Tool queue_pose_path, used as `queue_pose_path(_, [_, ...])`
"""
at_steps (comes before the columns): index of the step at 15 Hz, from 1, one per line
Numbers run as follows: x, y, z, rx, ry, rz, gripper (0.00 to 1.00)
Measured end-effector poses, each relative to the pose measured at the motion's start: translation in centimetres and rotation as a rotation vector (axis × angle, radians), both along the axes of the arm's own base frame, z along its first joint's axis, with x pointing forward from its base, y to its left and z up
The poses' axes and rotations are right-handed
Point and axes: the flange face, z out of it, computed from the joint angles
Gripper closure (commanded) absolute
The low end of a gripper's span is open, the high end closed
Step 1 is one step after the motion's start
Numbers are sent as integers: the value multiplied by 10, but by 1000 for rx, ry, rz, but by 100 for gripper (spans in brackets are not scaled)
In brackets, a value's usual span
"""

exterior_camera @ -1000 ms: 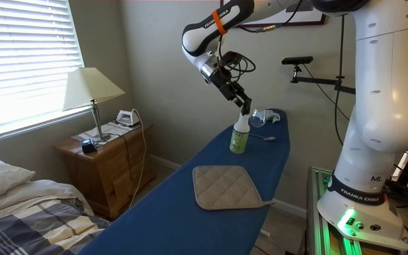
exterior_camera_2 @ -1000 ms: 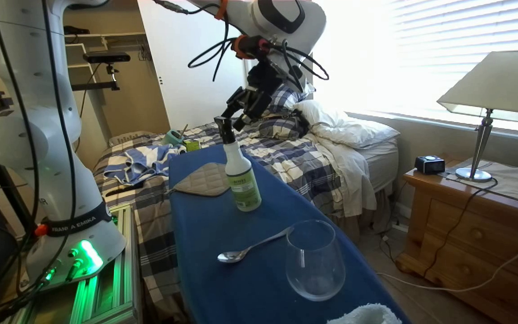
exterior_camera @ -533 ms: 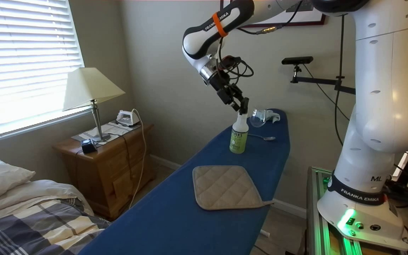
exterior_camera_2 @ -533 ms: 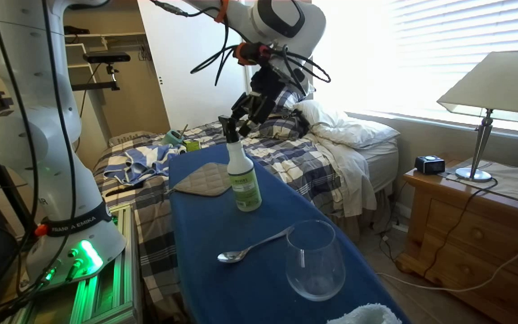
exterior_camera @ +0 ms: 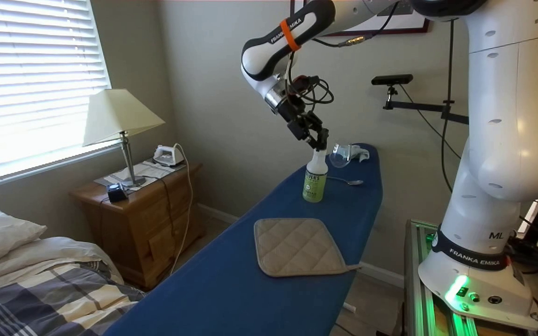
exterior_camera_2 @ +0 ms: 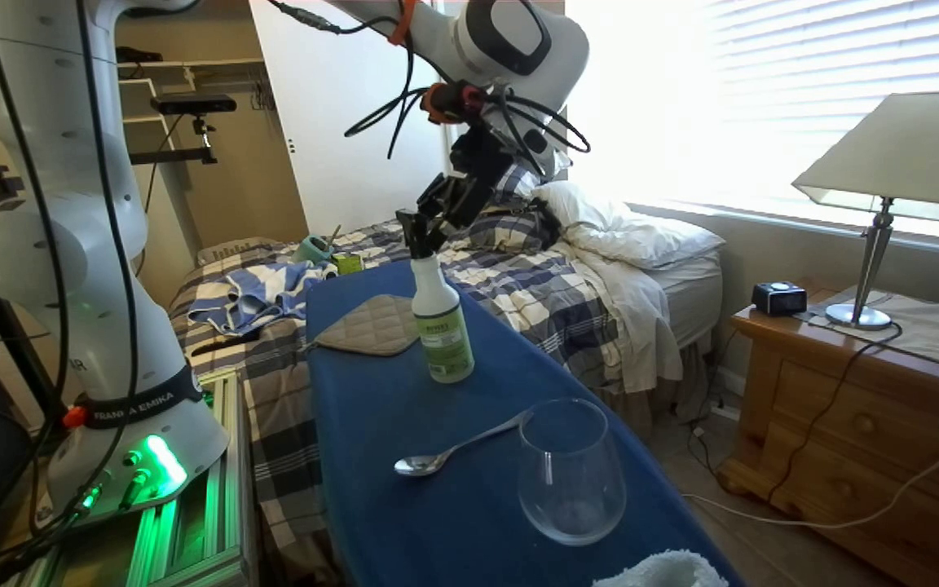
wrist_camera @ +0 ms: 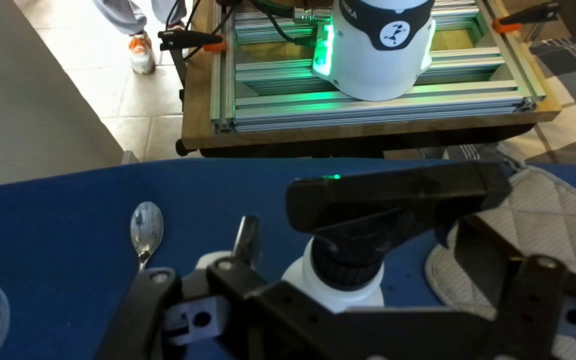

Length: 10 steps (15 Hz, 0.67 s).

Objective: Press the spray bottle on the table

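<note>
The spray bottle (exterior_camera: 315, 184) stands on the blue table (exterior_camera: 213, 289), with a green body, white neck and black spray top. It also shows in an exterior view (exterior_camera_2: 443, 334), leaning slightly. In the wrist view its spray top (wrist_camera: 393, 200) fills the middle, nozzle to the right. My gripper (exterior_camera: 318, 141) is at the spray top, also in an exterior view (exterior_camera_2: 435, 228). In the wrist view its fingers (wrist_camera: 358, 240) stand apart on both sides of the spray top, the right one near the trigger. Contact with the trigger is hidden.
A tan quilted pad (exterior_camera: 299, 247) lies on the table beside the bottle. On the other side are a spoon (exterior_camera_2: 425, 465), a clear glass (exterior_camera_2: 571, 481) and a white cloth (exterior_camera_2: 665, 571). A nightstand (exterior_camera: 119, 219) with a lamp (exterior_camera: 122, 114) and a bed stand nearby.
My gripper has come down a little onto the bottle's top, and its fingers look closer to the spray head. The bottle's top has shifted slightly; its base has stayed put.
</note>
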Motion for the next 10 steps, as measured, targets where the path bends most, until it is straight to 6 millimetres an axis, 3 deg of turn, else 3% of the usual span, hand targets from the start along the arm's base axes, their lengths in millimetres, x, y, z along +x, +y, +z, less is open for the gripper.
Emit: queue_pose_path(10, [-8,2,-3,4,65,-19,0])
